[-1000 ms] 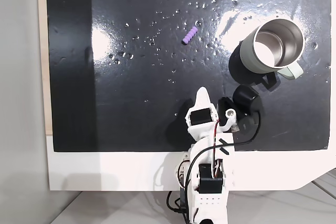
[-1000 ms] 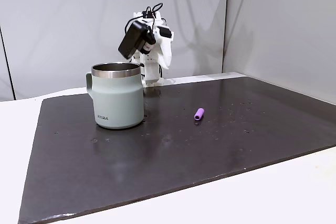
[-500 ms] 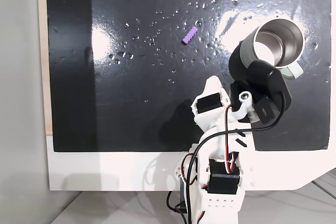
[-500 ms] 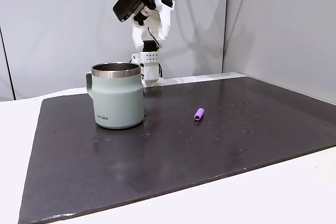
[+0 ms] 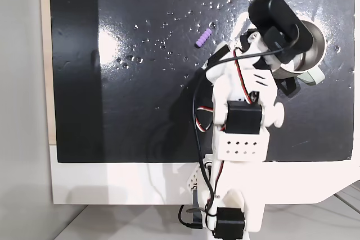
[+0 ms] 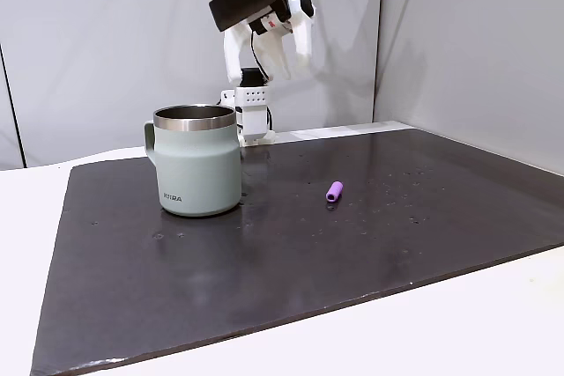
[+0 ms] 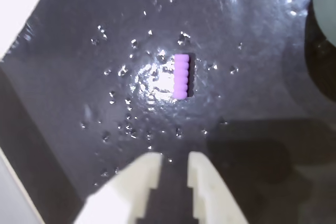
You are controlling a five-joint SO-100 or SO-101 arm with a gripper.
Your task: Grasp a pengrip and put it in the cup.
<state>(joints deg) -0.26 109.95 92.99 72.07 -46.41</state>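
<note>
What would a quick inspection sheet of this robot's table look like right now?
Surface: black mat on a white table, glossy, dotted with small droplet-like specks.
Job's things: pengrip lying flat on the mat, untouched; cup upright, apart from the pengrip, handle away from it.
Clutter: nothing seen.
Grippers: gripper raised above the mat, empty, pointing toward the pengrip, narrow gap between its white fingers.
Cables: black and red wires looped along the arm.
Surroundings: plain grey wall panels behind the table.
</note>
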